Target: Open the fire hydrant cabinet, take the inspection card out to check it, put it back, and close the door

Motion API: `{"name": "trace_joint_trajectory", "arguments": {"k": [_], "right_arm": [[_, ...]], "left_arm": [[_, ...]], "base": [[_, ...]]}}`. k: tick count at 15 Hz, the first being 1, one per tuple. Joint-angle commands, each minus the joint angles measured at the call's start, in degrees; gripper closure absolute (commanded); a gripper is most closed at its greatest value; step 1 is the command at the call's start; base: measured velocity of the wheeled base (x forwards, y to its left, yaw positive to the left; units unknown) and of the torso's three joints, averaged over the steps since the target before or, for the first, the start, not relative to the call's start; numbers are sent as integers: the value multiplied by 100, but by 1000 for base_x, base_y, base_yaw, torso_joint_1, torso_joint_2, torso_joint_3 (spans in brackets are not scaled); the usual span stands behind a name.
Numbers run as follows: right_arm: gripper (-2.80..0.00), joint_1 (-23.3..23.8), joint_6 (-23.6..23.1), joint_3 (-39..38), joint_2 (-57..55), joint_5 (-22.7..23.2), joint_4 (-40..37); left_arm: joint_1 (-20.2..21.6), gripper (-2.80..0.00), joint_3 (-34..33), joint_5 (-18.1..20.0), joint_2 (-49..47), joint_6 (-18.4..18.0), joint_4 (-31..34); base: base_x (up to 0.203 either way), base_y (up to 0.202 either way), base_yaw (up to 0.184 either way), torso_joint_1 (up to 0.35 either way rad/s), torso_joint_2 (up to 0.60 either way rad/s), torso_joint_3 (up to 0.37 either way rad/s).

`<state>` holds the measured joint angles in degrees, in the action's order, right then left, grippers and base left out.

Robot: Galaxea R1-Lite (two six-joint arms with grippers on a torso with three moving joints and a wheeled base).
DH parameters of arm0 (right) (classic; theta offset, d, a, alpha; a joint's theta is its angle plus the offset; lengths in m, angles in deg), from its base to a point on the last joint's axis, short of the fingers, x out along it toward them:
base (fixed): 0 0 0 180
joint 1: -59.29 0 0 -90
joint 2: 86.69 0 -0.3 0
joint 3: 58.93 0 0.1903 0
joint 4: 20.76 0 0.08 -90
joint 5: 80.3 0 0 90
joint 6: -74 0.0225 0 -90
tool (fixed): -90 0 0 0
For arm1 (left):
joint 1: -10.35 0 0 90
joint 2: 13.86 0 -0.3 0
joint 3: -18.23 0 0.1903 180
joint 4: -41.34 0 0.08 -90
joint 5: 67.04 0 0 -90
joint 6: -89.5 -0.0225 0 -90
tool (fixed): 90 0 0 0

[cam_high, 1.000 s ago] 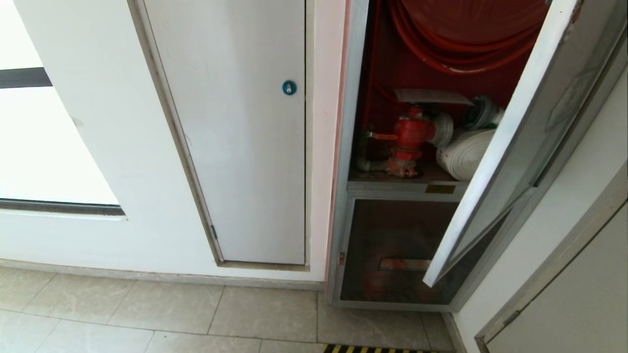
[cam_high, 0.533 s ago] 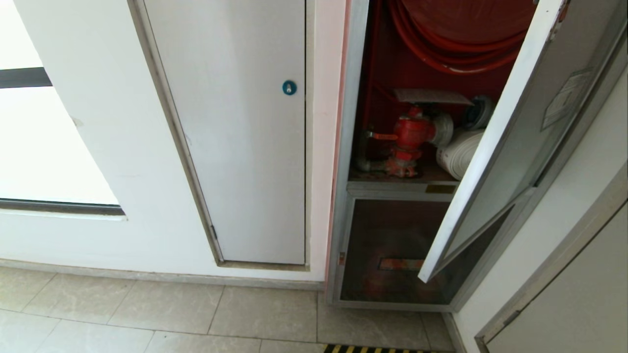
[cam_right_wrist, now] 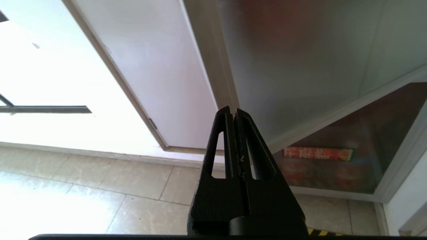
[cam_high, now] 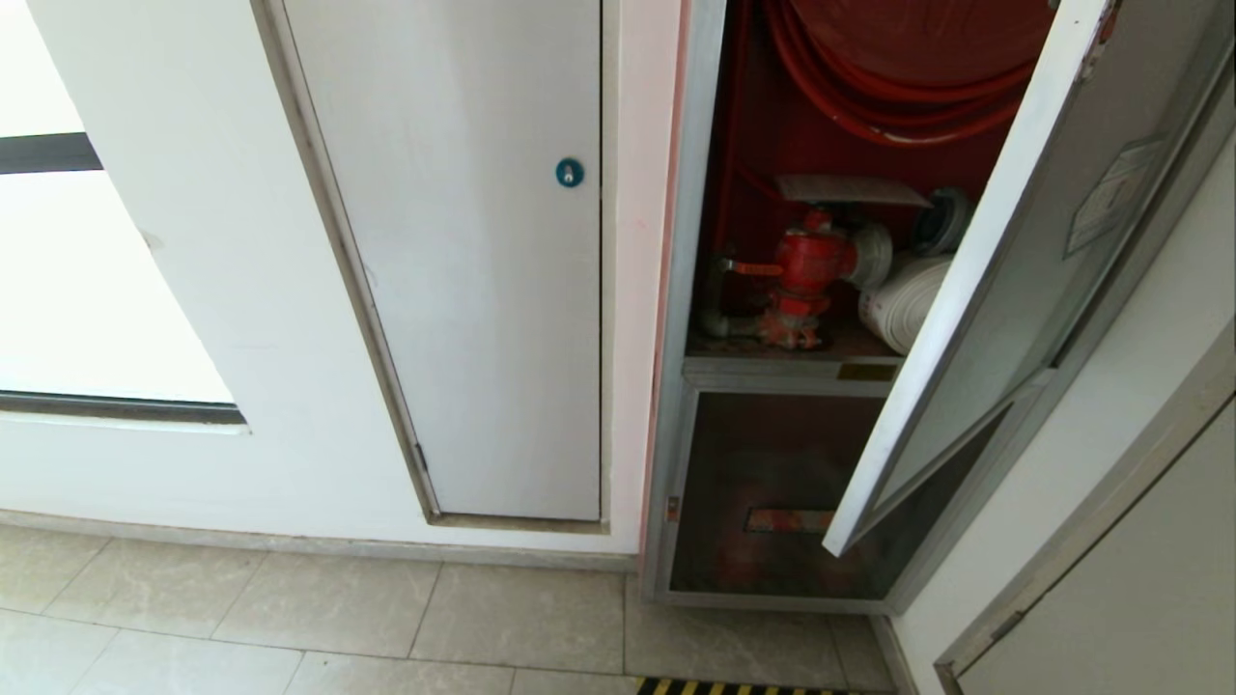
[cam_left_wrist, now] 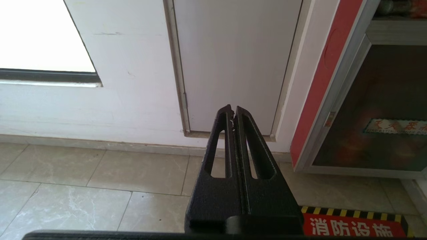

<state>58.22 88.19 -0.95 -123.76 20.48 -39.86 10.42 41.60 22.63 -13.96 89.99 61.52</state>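
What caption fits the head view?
Silver aluminium-framed fire hydrant cabinet with glass door half open, red valve visible.

So the fire hydrant cabinet [cam_high: 688,290] stood with the door [cam_high: 975,319] swung partway out on the right, a pale sticker on its glass. Inside you could see the red hose reel [cam_high: 898,77] up top, a red valve [cam_high: 806,265] below it, and a rolled white hose [cam_high: 903,299] just beside the valve. Left of the cabinet was a plain white panel [cam_high: 483,290] with a blue round lock [cam_high: 570,173]. Tiled floor [cam_high: 338,627] underneath.
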Motion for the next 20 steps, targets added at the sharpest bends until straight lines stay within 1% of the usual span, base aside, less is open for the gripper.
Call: {"name": "trace_joint_trajectory", "arguments": {"k": [1,5,7,10,11,14,16,20], "right_arm": [[0,-13,5,-104,407,48,-4],[0,-7,-12,-203,1089,71,-518],[0,-7,-21,-339,1114,115,-503],[0,-12,-11,-373,913,363,-431],[0,-14,-5,-377,703,459,-311],[0,-16,39,-396,-109,849,374],[0,-21,46,-390,-747,943,889],[0,-64,49,-333,-1873,983,1908]], "left_arm": [[1,0,-114,-2,-8,-1,-6],[1,0,-114,-2,-8,3,-6],[1,0,-114,-2,-8,3,-6],[1,0,-114,-2,-8,-3,-6],[1,0,-114,-2,1,2,-6],[1,0,-114,-2,-8,-5,-6],[1,0,-114,-2,-8,3,-6],[1,0,-114,-2,-7,3,-6]], "base": [[0,0,0,0,0,0],[0,0,0,0,0,0],[0,0,0,0,0,0],[0,0,0,0,0,0],[0,0,0,0,0,0],[0,0,0,0,0,0],[0,0,0,0,0,0],[0,0,0,0,0,0]]}}
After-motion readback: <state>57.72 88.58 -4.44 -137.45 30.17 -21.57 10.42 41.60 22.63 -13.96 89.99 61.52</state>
